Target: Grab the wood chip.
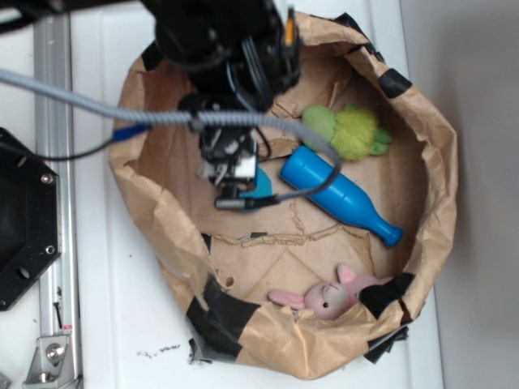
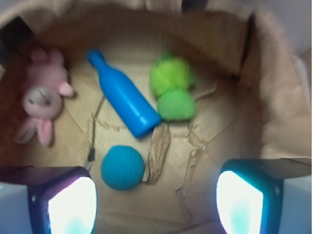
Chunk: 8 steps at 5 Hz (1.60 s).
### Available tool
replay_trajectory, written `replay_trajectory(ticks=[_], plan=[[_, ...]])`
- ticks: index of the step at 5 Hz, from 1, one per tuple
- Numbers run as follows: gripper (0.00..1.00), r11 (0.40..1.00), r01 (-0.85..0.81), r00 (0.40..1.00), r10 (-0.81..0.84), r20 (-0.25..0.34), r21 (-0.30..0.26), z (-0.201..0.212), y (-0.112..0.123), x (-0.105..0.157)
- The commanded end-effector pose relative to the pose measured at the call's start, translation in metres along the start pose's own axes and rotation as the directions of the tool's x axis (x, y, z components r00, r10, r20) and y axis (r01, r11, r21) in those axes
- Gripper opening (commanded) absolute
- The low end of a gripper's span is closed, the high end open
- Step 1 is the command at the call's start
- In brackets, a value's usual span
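Your pincer (image 2: 156, 204) hung wide open and empty inside the paper-lined basket (image 2: 273, 97). The wood chip (image 2: 158, 153) lay below it, touching the teal ball (image 2: 122, 167) and just beside the blue bottle (image 2: 124, 92).

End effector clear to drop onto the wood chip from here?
Probably yes. In the wrist view the wood chip lies bare between the open fingers; nothing covers it. The teal ball touches its side and the blue bottle ends nearby, so clearance is tight.

Exterior camera looks straight down from high above onto the paper-lined bin (image 1: 438, 186); wrist camera peers down from close inside it. Both catch the blue bottle (image 1: 340, 194), bottle's neck pointing opposite ways.
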<state>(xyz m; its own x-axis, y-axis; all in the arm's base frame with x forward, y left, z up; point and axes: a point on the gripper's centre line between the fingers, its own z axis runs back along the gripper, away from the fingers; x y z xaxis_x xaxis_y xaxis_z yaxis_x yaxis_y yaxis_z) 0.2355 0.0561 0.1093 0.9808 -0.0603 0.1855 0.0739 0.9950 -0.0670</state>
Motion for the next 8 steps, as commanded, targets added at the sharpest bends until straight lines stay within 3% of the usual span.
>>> replay_trajectory(ticks=[1, 2, 3, 5, 6, 8], plan=[[1.0, 0.994, 0.105, 0.991, -0.101, -0.09, 0.032, -0.046, -0.013, -0.03], [1.0, 0.994, 0.102, 0.986, -0.095, -0.137, 0.046, -0.064, -0.002, -0.041], [1.0, 0.992, 0.109, 0.985, -0.1, -0.138, 0.059, -0.076, 0.003, -0.033], [1.0, 0.994, 0.092, 0.994, -0.087, -0.069, 0.067, -0.085, -0.007, 0.006], [1.0, 0.995, 0.074, 0.996, -0.071, -0.046, 0.073, -0.077, -0.005, 0.013], [1.0, 0.993, 0.071, 0.995, -0.065, -0.071, 0.091, -0.083, -0.005, 0.004]])
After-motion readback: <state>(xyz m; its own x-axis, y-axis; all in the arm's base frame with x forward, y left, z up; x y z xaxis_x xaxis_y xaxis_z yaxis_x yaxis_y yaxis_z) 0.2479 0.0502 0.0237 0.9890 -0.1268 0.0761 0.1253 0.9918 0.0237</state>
